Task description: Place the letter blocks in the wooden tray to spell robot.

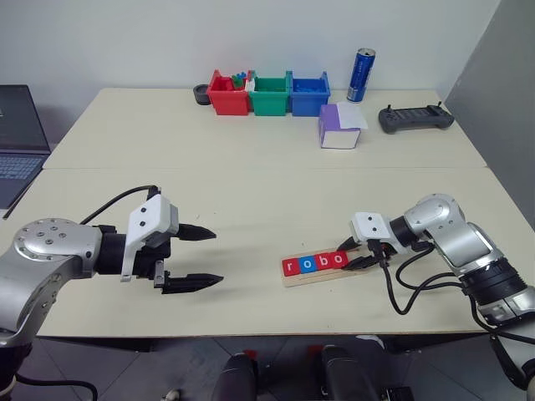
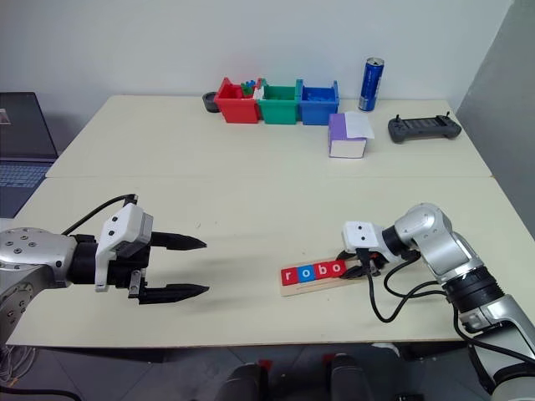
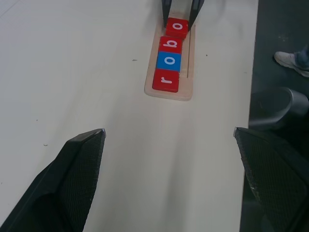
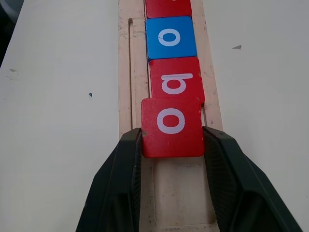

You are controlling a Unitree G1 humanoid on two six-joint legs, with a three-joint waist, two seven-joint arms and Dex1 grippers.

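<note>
The wooden tray (image 1: 316, 277) lies near the table's front edge, right of centre. In it sit a red "r" block (image 1: 291, 266), a blue "o" block (image 1: 307, 264) and a red "b" block (image 1: 323, 261) in a row. My right gripper (image 1: 345, 256) is shut on a red "o" block (image 4: 172, 126), one finger on each side. It holds the block right behind the "b", slightly raised over the groove. My left gripper (image 1: 216, 256) hovers open over bare table to the left of the tray, pointing toward it, with nothing between its fingers (image 3: 82, 164).
Red (image 1: 227, 93), green (image 1: 270, 94) and blue (image 1: 308, 94) bins line the far edge, beside a blue can (image 1: 360, 74). A purple-and-white box (image 1: 338, 127) and a black controller (image 1: 415, 119) sit back right. A laptop (image 1: 17, 142) is at far left.
</note>
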